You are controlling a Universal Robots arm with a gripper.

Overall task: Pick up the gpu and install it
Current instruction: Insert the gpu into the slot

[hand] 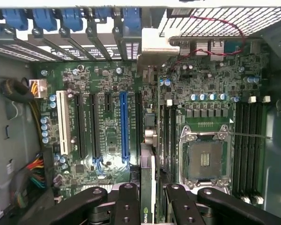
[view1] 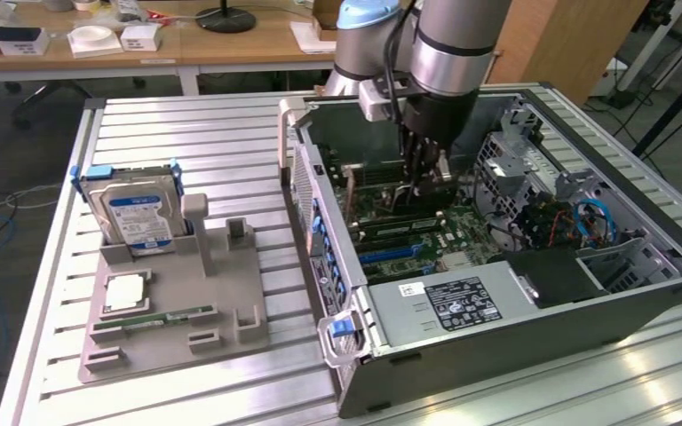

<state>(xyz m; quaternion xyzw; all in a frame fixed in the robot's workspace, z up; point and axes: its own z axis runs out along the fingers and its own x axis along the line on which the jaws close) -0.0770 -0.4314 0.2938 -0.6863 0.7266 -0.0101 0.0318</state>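
One card in my end effector (hand: 149,197).
I see it gripping the gpu (hand: 147,154) edge-on above the motherboard (hand: 107,117) inside the case (view1: 625,302).

- Power supply (view1: 454,302) label, inside the computer case (view1: 625,293): white print on black, too small to read.
- Hard drive (view1: 138,216) at 9 o'clock of the case: blue-white label, print illegible.
- gpu (hand: 147,197) edge between the gripper (hand: 149,199) fingers: small green logo mark, no wording legible.
- Motherboard (hand: 107,117): markings unreadable.

Green motherboard (hand: 107,122) with a blue slot (hand: 124,124); black claw (hand: 148,199); blue-white labelled drive (view1: 135,216).
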